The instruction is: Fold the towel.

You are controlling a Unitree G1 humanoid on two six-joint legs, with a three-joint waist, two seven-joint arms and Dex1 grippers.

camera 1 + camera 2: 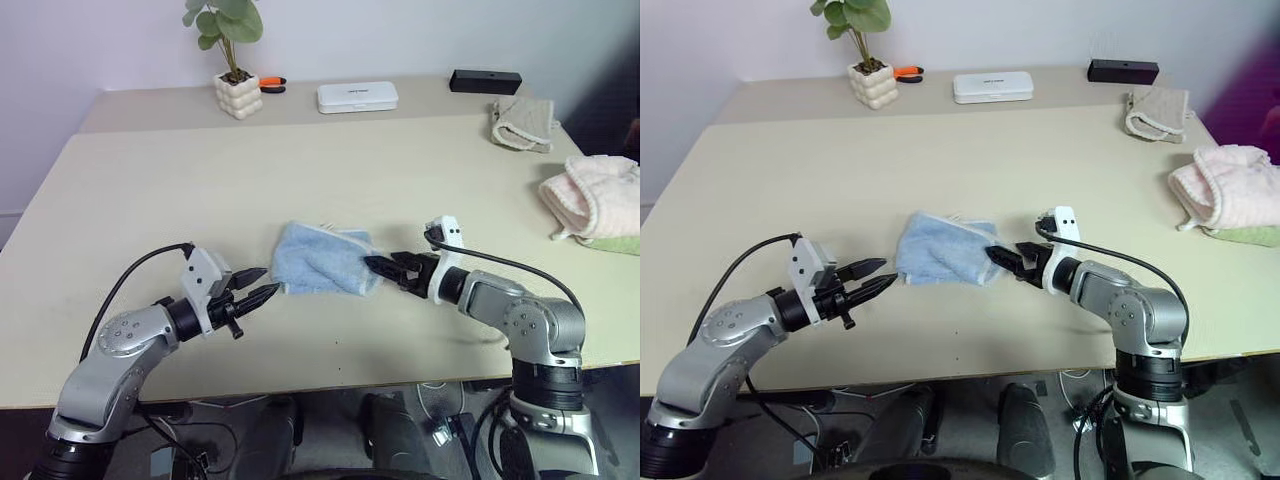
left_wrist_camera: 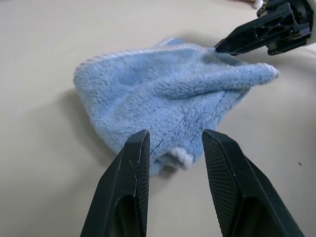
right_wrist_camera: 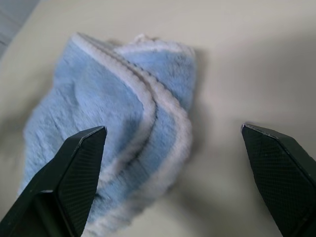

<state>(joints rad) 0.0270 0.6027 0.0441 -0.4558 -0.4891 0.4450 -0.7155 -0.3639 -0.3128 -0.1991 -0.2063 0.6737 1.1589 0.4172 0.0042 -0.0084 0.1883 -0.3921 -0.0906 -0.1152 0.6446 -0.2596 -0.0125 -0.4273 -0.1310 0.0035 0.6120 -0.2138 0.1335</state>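
The light blue towel (image 1: 325,260) lies bunched in a loose fold near the middle of the table (image 1: 150,190), its whitish stitched edge (image 3: 148,106) doubled over on the right side. My left gripper (image 1: 270,282) hovers just off the towel's left end. It is mostly shut, and nothing sits between its fingers (image 2: 133,168). At the towel's right end is my right gripper (image 1: 374,267), open wide, its fingers (image 3: 81,153) spread either side of the stitched edge without holding it. The left wrist view also catches the right gripper (image 2: 266,32) at the far side of the towel.
A potted plant (image 1: 238,95), an orange object (image 1: 270,83), a white flat box (image 1: 357,96) and a black box (image 1: 485,81) line the back. A beige cloth (image 1: 523,122) and a pink towel (image 1: 597,195) on a green cloth (image 1: 615,243) lie at the right.
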